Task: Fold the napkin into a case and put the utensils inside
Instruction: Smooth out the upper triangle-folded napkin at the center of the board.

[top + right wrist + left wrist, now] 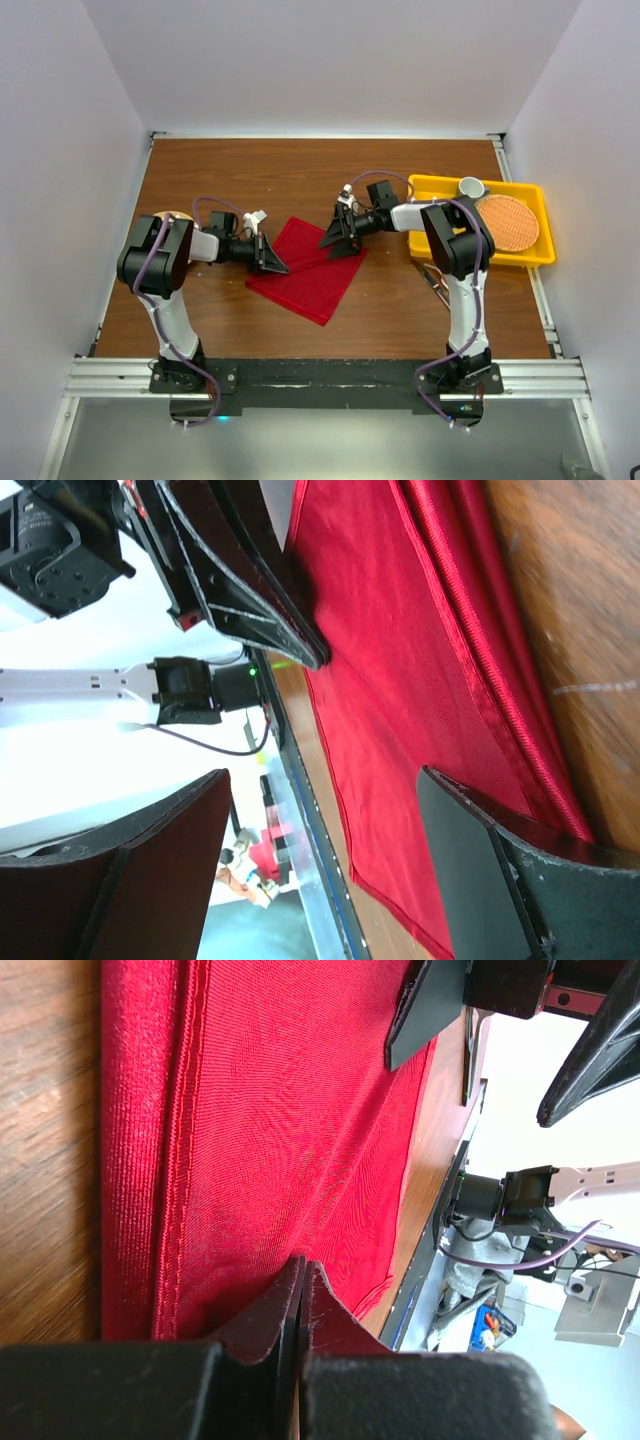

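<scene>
We see the left end effector point(272, 261) closed at the napkin's point(308, 275) left edge, the right end effector point(342, 243) (jaws wide) over its far-right corner.

Napkin point(310, 275): deep red and plain, with no print. Close up, its weave shows fine ribbing and a slightly glossier stitched hem. Table point(250, 180): warm brown with streaky wood grain. Left gripper point(272, 256) and right gripper point(341, 236): matte black. Arms: black and white sections, with purple cables. Tray point(520, 258): bright yellow and unpatterned. Round mat point(507, 222): orange, with what looks like a woven criss-cross texture, though it is small in the overhead view. Cup point(471, 186): white. Walls: pale lilac-white.
</scene>
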### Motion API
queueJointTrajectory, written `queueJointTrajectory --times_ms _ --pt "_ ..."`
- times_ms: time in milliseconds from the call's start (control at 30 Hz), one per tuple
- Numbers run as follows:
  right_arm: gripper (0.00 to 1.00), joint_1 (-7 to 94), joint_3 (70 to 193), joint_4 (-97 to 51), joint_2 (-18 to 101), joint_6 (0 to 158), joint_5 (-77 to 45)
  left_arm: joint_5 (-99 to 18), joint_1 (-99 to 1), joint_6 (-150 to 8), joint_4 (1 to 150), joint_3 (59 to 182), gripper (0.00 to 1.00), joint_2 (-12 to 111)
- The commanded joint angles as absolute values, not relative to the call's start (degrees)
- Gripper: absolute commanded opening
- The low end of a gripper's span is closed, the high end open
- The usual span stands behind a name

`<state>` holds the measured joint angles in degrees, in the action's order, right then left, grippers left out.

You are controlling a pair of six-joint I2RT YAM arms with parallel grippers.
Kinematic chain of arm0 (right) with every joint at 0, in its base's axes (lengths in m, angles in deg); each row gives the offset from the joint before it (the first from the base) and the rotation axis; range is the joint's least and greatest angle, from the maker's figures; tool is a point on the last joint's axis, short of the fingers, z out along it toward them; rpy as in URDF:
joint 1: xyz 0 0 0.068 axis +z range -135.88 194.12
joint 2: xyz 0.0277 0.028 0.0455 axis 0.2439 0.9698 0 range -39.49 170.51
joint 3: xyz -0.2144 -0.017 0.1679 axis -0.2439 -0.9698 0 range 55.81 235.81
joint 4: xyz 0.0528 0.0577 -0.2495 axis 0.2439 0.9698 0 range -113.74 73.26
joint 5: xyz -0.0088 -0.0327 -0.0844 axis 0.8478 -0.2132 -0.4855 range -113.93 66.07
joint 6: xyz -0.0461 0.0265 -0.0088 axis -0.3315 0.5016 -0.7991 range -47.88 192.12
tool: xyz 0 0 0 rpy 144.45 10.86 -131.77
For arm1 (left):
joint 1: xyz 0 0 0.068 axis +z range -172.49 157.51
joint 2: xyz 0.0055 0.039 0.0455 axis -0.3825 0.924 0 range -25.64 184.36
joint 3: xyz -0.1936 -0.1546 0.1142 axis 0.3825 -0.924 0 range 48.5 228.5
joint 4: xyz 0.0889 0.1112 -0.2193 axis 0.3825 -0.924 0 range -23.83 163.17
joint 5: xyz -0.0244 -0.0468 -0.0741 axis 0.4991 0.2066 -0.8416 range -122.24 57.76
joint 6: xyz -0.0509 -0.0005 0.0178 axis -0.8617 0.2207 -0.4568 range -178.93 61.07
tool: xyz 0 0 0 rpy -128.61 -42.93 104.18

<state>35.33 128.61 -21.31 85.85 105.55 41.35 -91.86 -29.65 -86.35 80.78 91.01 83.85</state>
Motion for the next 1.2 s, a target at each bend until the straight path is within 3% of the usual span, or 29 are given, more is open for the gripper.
queueJointTrajectory --times_ms 0,300,467,600,1167 --pt "0.80 34.0 128.6 -14.4 87.8 98.8 37.1 -86.7 -29.2 -83.3 79.1 91.0 0.00 84.8" --pt "0.78 33.3 130.3 -12.0 89.3 94.3 34.8 -90.7 -28.3 -81.0 79.8 92.4 0.00 84.5" --pt "0.77 33.4 129.8 -11.5 89.3 93.7 32.8 -98.6 -29.9 -80.1 80.6 93.2 0.14 77.3" --pt "0.77 33.4 130.0 -11.6 89.4 93.9 31.8 -100.5 -31.1 -79.9 78.4 92.5 0.18 73.7" --pt "0.72 33.6 131.0 -8.5 89.8 91.1 29.8 -94.9 -24.6 -73.3 69.8 87.8 0.14 83.9"
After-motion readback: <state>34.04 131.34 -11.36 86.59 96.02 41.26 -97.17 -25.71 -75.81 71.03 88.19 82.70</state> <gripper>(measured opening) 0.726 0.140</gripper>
